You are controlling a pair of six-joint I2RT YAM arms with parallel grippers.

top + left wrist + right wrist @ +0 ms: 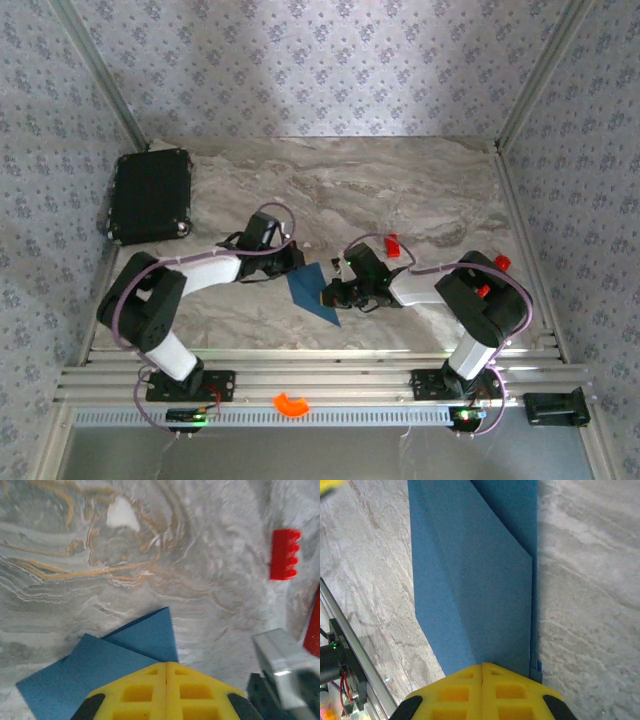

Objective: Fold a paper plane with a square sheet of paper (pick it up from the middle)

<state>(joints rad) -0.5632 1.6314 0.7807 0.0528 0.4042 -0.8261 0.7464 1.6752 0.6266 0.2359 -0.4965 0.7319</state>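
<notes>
We're looking at the square sheet of paper (pixel 312 292), dark blue and matte, lying at the near middle of the marbled desk (pixel 420 190), right between the two arms. From above it reads as a creased, pointed shape with its sharp tip aimed at the near edge. From the left wrist, the paper (pixel 100 670) shows two layers, one flap lying over another, with crisp corners. From the right wrist, the sheet (pixel 475 580) runs long and away, with straight fold lines and an under-layer peeking out along its right side.

The left gripper (pixel 293 264) (pixel 166 680) sits at the paper's far-left edge. Its jaws are closed tight, the yellow faces meeting at the seam, with the tips right over the blue. The right gripper (pixel 326 297) (pixel 483 680) sits at the opposite edge, its jaws likewise closed flush and its tips at the paper. Whether either one pinches the sheet or merely rests on it, I can't tell.

In the far-left corner, the black case (pixel 150 197) lies flat with its lid down, so its inside is hidden. A small red block (pixel 393 243) (pixel 285 554) sits just beyond the right arm, apart from the paper. An orange curved piece (pixel 291 404) rests on the rail at the near edge.
</notes>
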